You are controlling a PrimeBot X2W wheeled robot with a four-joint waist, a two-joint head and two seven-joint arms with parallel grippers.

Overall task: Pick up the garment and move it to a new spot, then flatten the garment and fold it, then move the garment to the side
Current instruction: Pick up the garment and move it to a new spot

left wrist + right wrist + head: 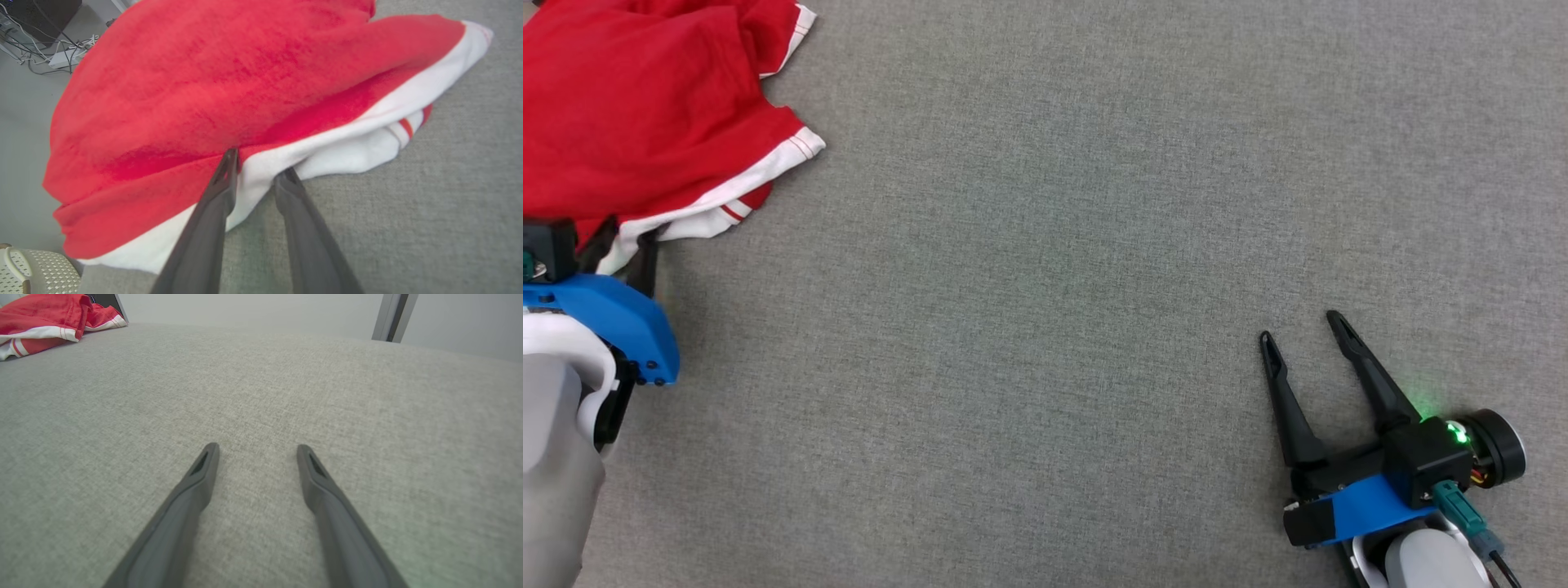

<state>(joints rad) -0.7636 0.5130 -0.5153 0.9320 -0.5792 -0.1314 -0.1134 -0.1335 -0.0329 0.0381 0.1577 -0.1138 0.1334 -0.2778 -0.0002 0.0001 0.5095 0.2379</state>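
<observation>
Head view: red garment with white striped trim point(645, 122) bunched at the top-left corner of the grey fabric-covered table point(1045, 286); left gripper point(621, 257) at its near edge, fingertips hidden by the hem; right gripper point(1300, 327) at lower right, well apart from the cloth, fingers spread wide. Left wrist view: fingers straddle the white hem with a gap between them, can't tell if they pinch it. Right wrist view: fingers spread over bare table, garment far upper left.

The garment point(629, 106) is red with white hems striped thinly in red, on a heathered grey surface point(1045, 245).
</observation>
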